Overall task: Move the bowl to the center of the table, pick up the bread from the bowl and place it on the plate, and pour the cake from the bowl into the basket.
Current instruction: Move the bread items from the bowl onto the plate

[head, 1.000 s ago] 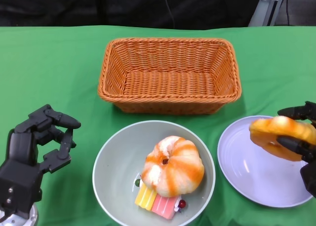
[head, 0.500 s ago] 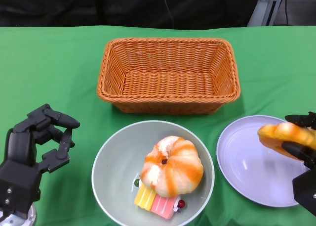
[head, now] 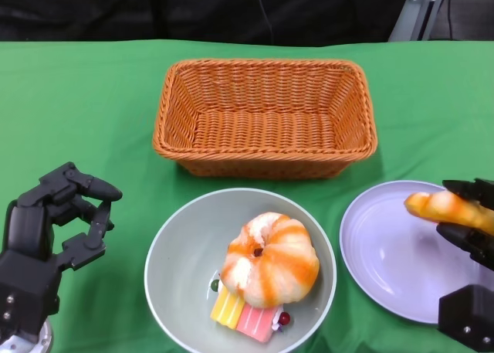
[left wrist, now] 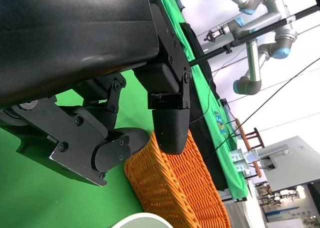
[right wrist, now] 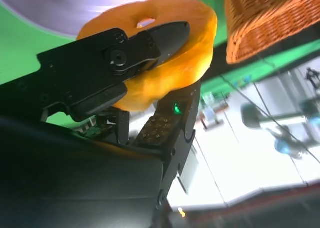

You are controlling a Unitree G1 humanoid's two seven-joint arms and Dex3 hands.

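Right hand [head: 469, 237] grips bread [head: 448, 208] over plate [head: 386, 252] (bowl [head: 174, 252] holds cake [head: 248, 316]).

Robotics lab, industrial robot arms [left wrist: 260, 33] on stands, green-clothed test table [head: 85, 106], cables, bright open floor

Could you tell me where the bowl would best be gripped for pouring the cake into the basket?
Probably the bowl's bare left rim, approached from the left by the left robot hand. The rim there is exposed, the bun and cake lie right of centre, and the basket sits straight behind.
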